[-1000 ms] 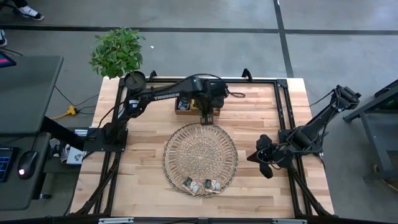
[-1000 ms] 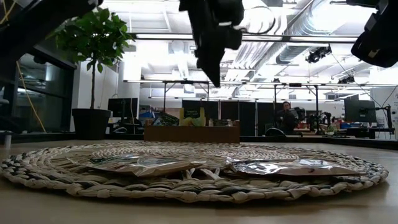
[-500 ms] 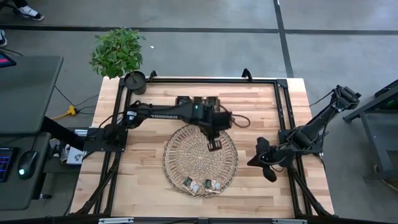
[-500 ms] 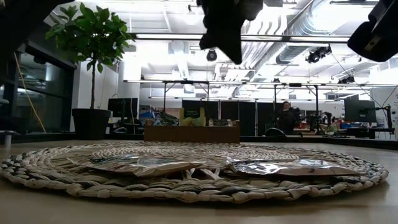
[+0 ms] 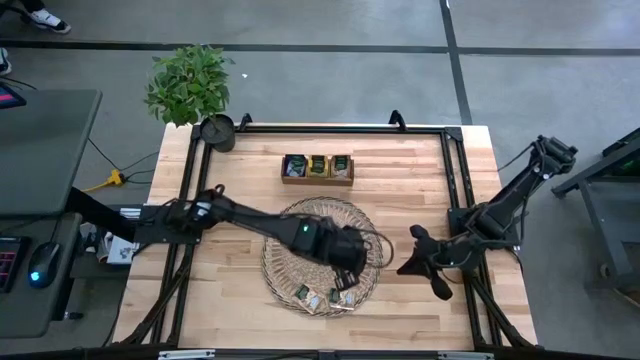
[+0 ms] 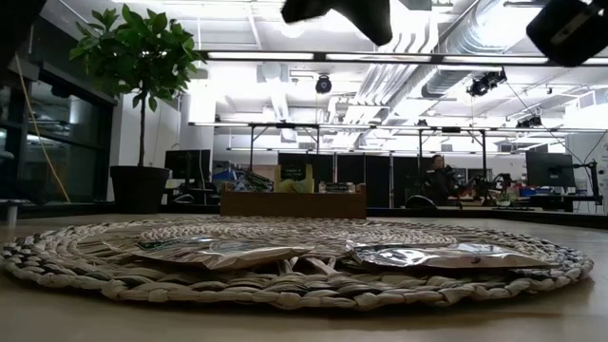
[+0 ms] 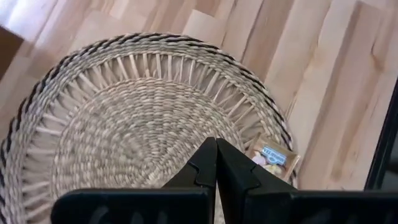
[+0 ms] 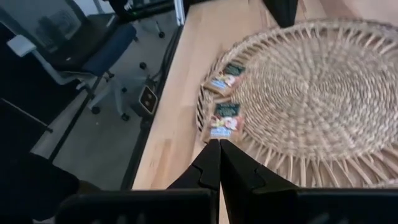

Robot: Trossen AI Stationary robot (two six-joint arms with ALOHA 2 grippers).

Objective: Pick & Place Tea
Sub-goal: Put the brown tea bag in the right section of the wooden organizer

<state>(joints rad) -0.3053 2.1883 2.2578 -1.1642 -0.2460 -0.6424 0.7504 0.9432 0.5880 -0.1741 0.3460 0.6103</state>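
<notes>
Tea sachets (image 5: 322, 297) sit on the near rim of the woven tray (image 5: 290, 225), more in the far box (image 5: 318, 168). Left end effector (image 5: 350, 281) hovers over them, clenched and empty, looks like it's lining up. Right end effector (image 5: 436, 268) waits clenched off to the tray's right.

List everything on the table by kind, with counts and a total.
Woven tray: 1
Sachets on the tray: 2
Wooden box: 1, its three compartments holding sachets too small to count
Potted plant: 1
Total: 5, leaving out the box's contents
</notes>
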